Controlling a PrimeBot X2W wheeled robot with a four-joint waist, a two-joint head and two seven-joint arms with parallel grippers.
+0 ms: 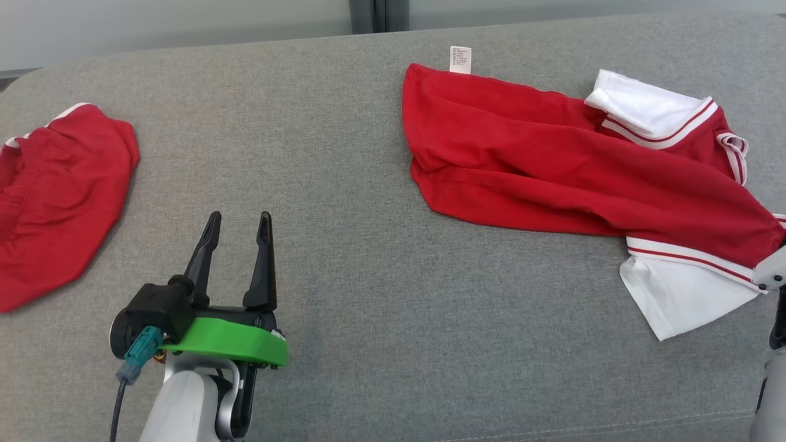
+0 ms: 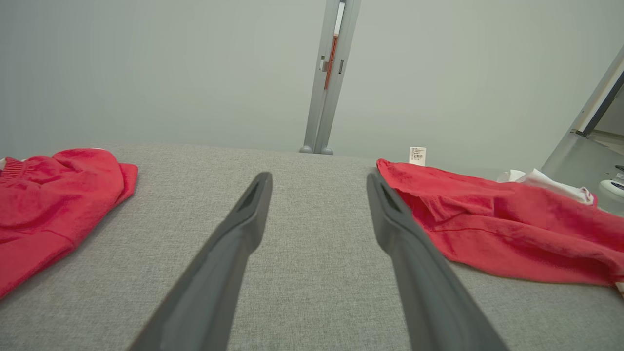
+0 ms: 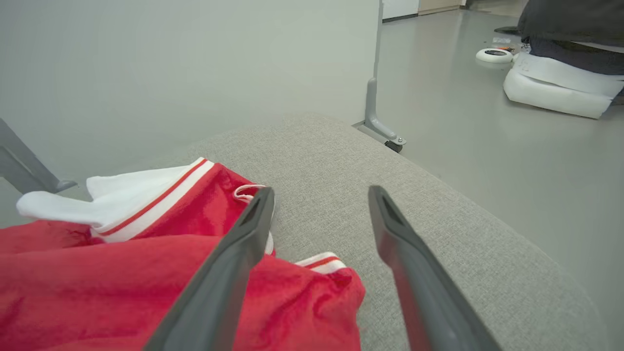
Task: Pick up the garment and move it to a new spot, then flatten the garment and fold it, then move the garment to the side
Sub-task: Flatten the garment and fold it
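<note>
The red knit shirt with white, stripe-trimmed sleeves (image 1: 552,166) lies on the right half of the grey fabric cushion (image 1: 344,184). Its long axis runs from the far middle toward my right side, so my right gripper (image 3: 320,192), at the sleeve end, is much the nearer. That gripper is spread wide and empty, one finger over the red hem and the other over bare cushion, though I can't tell if it touches cloth. My left gripper (image 1: 239,216), likewise spread and empty, hangs between the shirt and a second crumpled red garment (image 1: 55,202).
</note>
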